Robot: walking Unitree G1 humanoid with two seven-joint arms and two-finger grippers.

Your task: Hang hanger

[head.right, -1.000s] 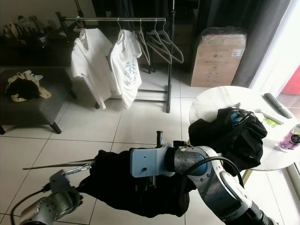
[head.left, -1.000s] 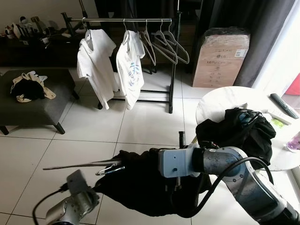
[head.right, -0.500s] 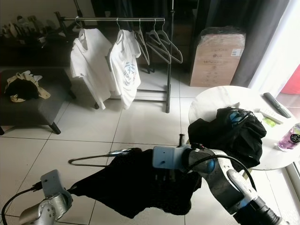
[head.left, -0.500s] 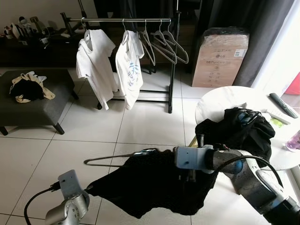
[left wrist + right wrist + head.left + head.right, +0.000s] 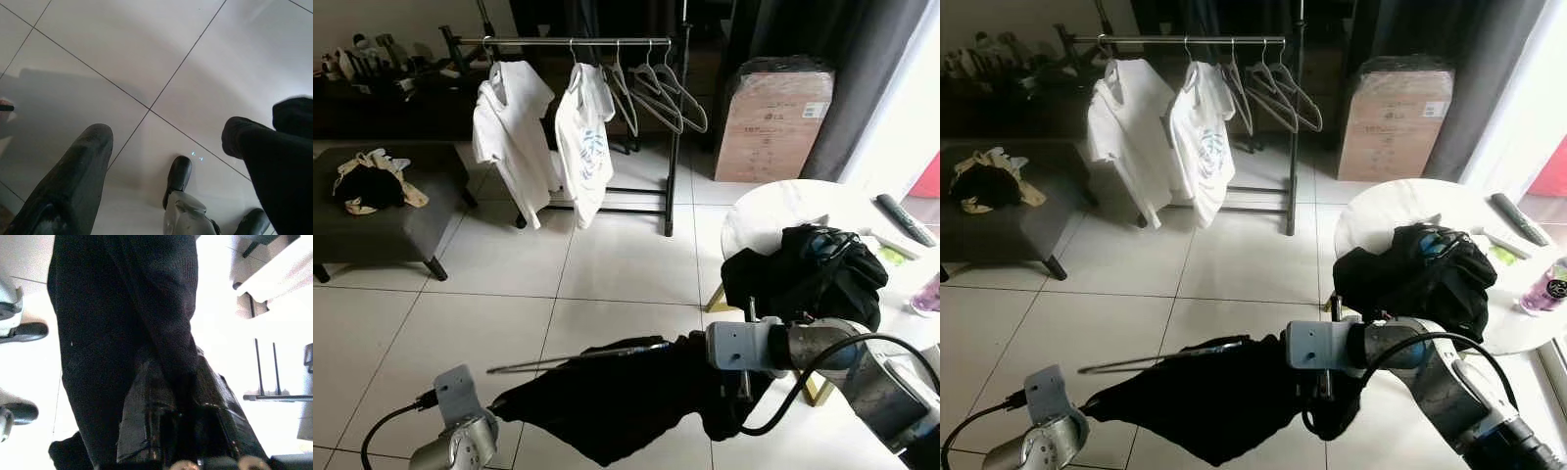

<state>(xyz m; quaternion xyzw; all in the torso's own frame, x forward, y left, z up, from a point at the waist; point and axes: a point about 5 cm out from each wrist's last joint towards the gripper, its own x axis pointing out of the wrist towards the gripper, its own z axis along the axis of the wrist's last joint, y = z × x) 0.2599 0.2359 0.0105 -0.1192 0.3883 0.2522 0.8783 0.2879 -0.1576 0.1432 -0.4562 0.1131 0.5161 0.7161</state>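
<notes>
A black garment hangs low over the floor tiles on a thin metal hanger, whose bare arm sticks out to the left. My right gripper is shut on a fold of this garment at its right end. At the lower left my left gripper is open over the floor, and the garment's left tip hangs beside one finger. The clothes rack stands far ahead with two white T-shirts and several empty hangers.
A round white table at the right carries a pile of black clothes and a remote. A cardboard box stands behind it. A grey ottoman with clothes sits at the left. Bare tiles lie between me and the rack.
My right gripper has carried the garment to the right and lower. The hanger's arm now points out to the left. My left arm has barely moved.
</notes>
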